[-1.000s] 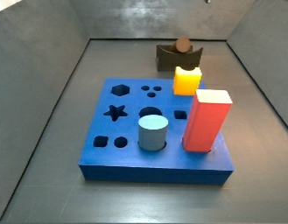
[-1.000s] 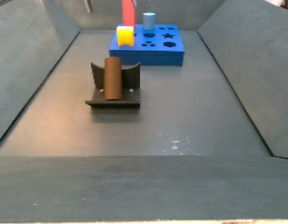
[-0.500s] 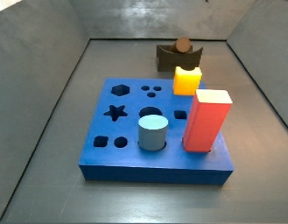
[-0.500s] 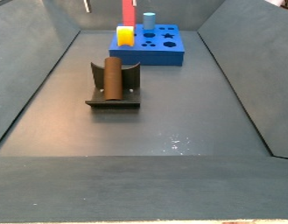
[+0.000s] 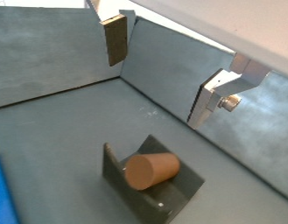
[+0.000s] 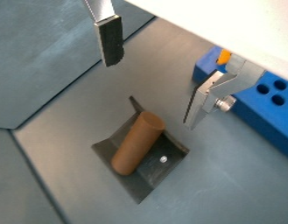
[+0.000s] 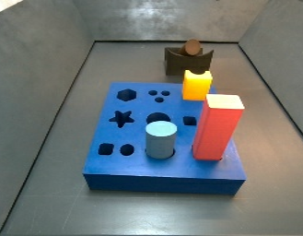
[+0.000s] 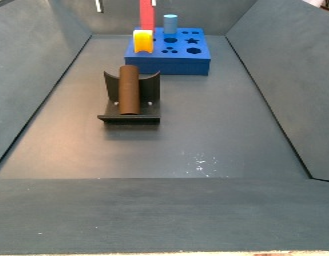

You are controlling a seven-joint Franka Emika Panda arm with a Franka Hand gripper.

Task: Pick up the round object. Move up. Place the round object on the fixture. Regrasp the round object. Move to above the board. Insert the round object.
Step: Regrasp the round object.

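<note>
The peg (image 8: 127,88) lies on its side in the notch of the fixture (image 8: 129,110), which stands on the grey floor (image 8: 194,130) of the walled bin, apart from the board (image 8: 184,58) and nearer one end wall in a side view (image 7: 191,48). In both wrist views the gripper (image 6: 158,66) hangs above the fixture with its jaws wide apart and nothing between them; one finger (image 6: 109,39) shows its dark pad, the other (image 6: 205,98) shows as a silver plate, and the peg (image 6: 134,145) sits below the gap, clear of both. In a wrist view the peg's round end face (image 5: 149,171) points toward the camera, resting in the fixture (image 5: 170,197), with the fingers (image 5: 115,39) well above it and the gripper (image 5: 164,79) not touching anything. Only the gripper's fingertips show at the top edge of a side view. The board (image 7: 147,138) lies on the floor toward the opposite end of the bin; its star, round, hexagon and square cut-outs are open along one side. Standing in the board are a tall red block (image 7: 217,127) near one corner, a light blue cylinder (image 7: 161,141) just beside it, and a yellow notched block (image 7: 198,85) at the edge nearest the fixture (image 7: 188,61).
</note>
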